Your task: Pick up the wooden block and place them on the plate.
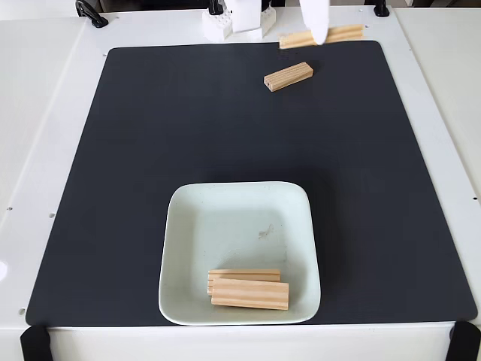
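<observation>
At the counter's far edge, the white gripper (313, 30) hangs over the far wooden block (322, 36), whose long axis runs nearly along that edge; it holds the block in the air. A second light-tan, grooved block (288, 76) lies just nearer, tilted. Two blocks (248, 289) already rest in the pale plate (180, 226) by the near edge.

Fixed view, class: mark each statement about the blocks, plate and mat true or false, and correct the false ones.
1. Two wooden blocks lie on the plate. True.
2. The plate sits at the mat's top edge. False: it sits near the bottom edge of the black mat.
3. One block lies alone on the mat, above the plate. True.
4. Every block is on the plate. False: besides that one, another block is held in the air near the mat's top edge, partly behind a white arm part.
</observation>
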### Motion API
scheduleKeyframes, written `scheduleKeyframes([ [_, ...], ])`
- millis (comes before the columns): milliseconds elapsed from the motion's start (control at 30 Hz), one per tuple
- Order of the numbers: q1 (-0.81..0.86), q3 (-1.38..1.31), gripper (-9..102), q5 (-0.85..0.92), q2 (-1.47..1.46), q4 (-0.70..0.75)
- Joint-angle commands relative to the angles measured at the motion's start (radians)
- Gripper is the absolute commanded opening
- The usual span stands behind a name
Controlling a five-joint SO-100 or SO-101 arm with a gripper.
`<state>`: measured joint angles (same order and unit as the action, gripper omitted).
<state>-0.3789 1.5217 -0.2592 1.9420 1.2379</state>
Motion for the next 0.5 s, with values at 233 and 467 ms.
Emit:
scheduleKeyframes([
  [233, 0.264, -0.244, 0, 0.215, -0.130, 0.012],
  [467, 0.325, -0.588, 0, 0.224, -0.476, 0.012],
])
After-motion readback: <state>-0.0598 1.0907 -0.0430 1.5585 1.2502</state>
